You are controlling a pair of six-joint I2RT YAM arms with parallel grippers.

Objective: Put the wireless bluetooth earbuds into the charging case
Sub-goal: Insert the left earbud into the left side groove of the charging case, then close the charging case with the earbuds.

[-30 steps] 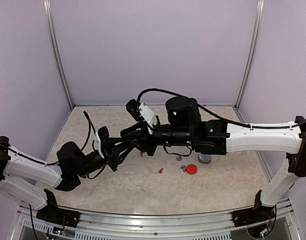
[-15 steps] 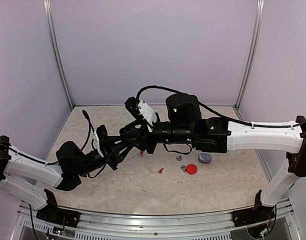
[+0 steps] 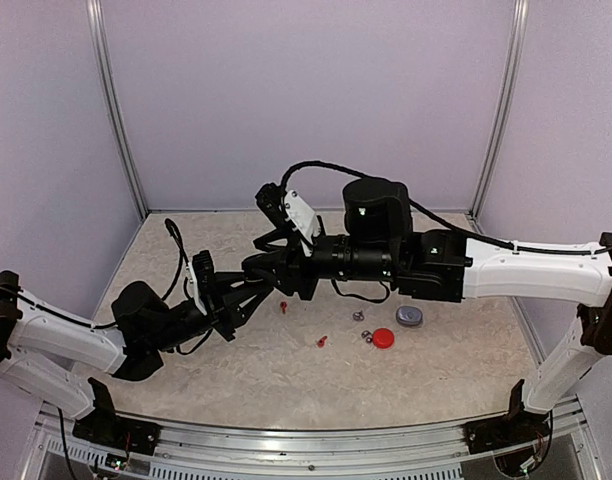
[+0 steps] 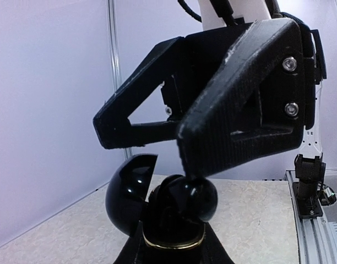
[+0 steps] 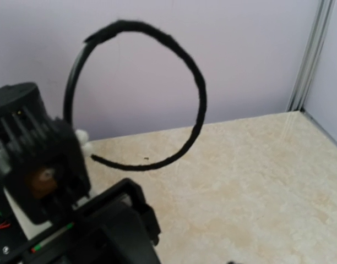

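My left gripper (image 3: 248,292) (image 4: 171,245) is shut on a glossy black charging case (image 4: 168,220), held above the table with its lid (image 4: 124,192) swung open to the left. A black earbud (image 4: 200,197) sits in the case's top. My right gripper (image 3: 269,272) (image 4: 141,146) hangs directly over it, jaws apart and empty, one fingertip (image 4: 190,165) touching the bud. Two red earbuds (image 3: 283,307) (image 3: 322,341) and two silver-grey ones (image 3: 359,316) (image 3: 367,335) lie on the table. The right wrist view shows none of these.
A red case (image 3: 383,338) and a grey case (image 3: 410,317) sit on the table right of the loose buds, under the right arm. A black cable loop (image 5: 196,88) arcs across the right wrist view. Purple walls enclose the beige table (image 3: 436,380).
The right gripper's jaws have spread apart over the case, and its wrist has drawn slightly up and to the right. The left gripper and the case have stayed put.
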